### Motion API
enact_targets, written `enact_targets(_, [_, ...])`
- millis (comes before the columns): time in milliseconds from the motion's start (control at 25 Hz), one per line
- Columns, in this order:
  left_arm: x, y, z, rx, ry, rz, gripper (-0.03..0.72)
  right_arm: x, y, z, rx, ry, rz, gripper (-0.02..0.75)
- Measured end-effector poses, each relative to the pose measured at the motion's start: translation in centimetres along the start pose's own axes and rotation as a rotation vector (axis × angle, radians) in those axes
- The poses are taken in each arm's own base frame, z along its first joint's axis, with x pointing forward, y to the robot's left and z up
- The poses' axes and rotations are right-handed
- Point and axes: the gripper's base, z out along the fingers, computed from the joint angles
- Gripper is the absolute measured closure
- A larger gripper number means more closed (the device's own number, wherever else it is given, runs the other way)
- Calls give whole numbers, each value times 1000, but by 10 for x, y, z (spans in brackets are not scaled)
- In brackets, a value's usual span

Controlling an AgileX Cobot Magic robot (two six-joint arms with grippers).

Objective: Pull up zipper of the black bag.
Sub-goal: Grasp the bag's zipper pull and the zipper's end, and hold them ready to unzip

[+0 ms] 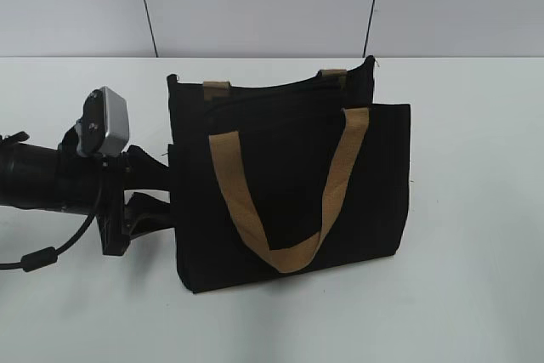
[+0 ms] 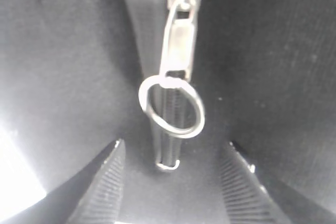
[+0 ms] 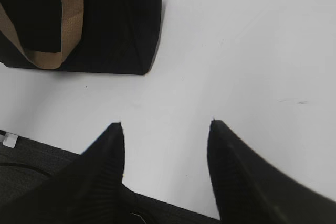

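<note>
The black bag stands on the white table, its tan handle hanging down its front. My left gripper is at the bag's left side. In the left wrist view my left gripper is open, its two ribbed fingers spread either side of the zipper. The silver pull tab with a metal ring hangs just beyond the fingertips, not gripped. My right gripper is open and empty over bare table, away from the bag's corner.
The left arm's cable trails at the left edge of the table. A grey wall stands behind the table. The table's near edge and dark floor show in the right wrist view.
</note>
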Motion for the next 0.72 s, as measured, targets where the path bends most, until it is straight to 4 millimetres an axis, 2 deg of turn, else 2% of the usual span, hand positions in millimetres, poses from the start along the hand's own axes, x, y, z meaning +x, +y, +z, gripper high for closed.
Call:
enact_targets(280, [-1, 1, 1, 1, -3, 3, 253, 0, 0, 0, 0, 0, 0, 338])
enact_targets(560, [0, 0, 16, 34, 2, 9, 255, 0, 0, 0, 0, -1, 1, 338])
enact_targets(720, [1, 0, 17, 30, 17, 11, 309, 0, 0, 0, 0, -1, 1, 338])
